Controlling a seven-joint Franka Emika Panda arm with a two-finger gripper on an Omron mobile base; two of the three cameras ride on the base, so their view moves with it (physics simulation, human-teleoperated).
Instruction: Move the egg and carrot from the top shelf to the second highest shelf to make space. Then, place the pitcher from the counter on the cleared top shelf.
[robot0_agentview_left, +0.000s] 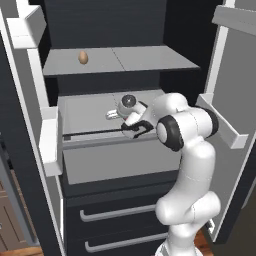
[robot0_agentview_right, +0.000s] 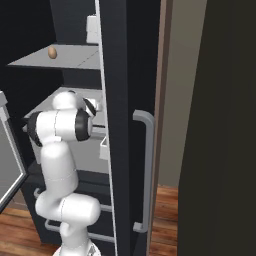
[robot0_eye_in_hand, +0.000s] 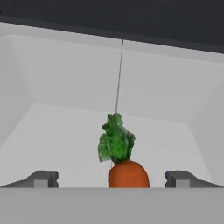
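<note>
The tan egg (robot0_agentview_left: 83, 57) (robot0_agentview_right: 52, 51) lies on the left of the darker top shelf (robot0_agentview_left: 140, 59). My gripper (robot0_agentview_left: 112, 114) reaches in over the lighter second highest shelf (robot0_agentview_left: 82, 111), behind its front rail. In the hand view the orange carrot (robot0_eye_in_hand: 127, 174), leafy tip up, rests on that shelf's pale floor (robot0_eye_in_hand: 61, 140). It sits between the tips of my gripper (robot0_eye_in_hand: 112, 179), which stand wide open on either side without touching it. The pitcher and the counter are out of view.
The fridge doors stand open on both sides, with a door bin (robot0_agentview_left: 49, 142) at left and another (robot0_agentview_left: 227, 127) at right. Two drawers with handles (robot0_agentview_left: 117, 212) sit below the shelves. The right door's edge (robot0_agentview_right: 112, 125) runs close beside my arm.
</note>
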